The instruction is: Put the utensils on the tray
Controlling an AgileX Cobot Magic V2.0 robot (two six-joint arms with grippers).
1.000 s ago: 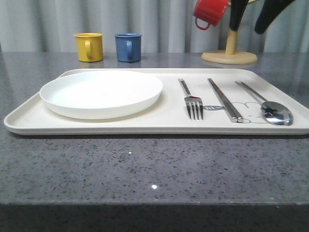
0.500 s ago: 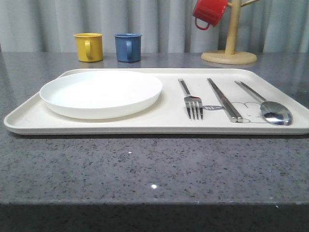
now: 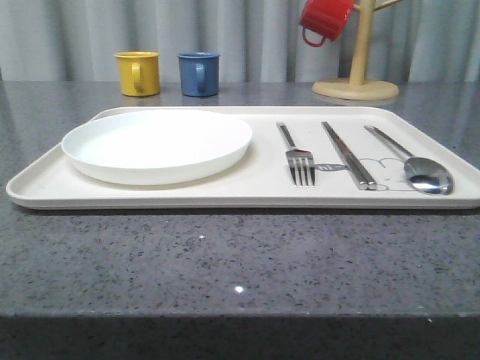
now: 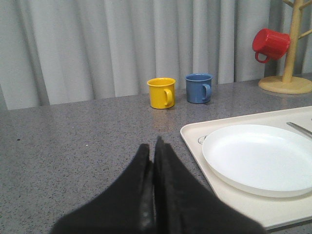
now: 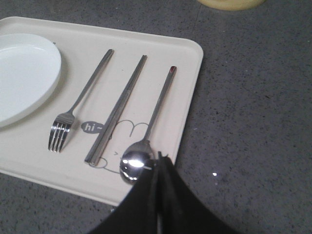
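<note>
From the front, the tray (image 3: 247, 191) carries everything: to the right of the plate (image 3: 157, 144) lie the fork (image 3: 296, 154), the chopsticks (image 3: 349, 154) and the spoon (image 3: 411, 161), side by side and apart, each with its long axis running from the tray's far edge toward its near edge, working ends nearest me. In my left wrist view, my left gripper (image 4: 153, 148) has its fingers pressed together with nothing between them, over bare table on the side of the plate (image 4: 258, 156) away from the cutlery; the yellow mug (image 4: 162, 92) and blue mug (image 4: 198, 87) stand well beyond. In my right wrist view, my right gripper (image 5: 158, 158) is likewise clenched and empty, hanging just beside the spoon's (image 5: 148, 126) bowl at the tray's (image 5: 187, 92) near corner, with chopsticks (image 5: 117, 109) then fork (image 5: 80, 100) farther toward the plate (image 5: 24, 80). My right arm is clearly the nearer one. I judge the task done, with nothing left off the tray to fetch.
</note>
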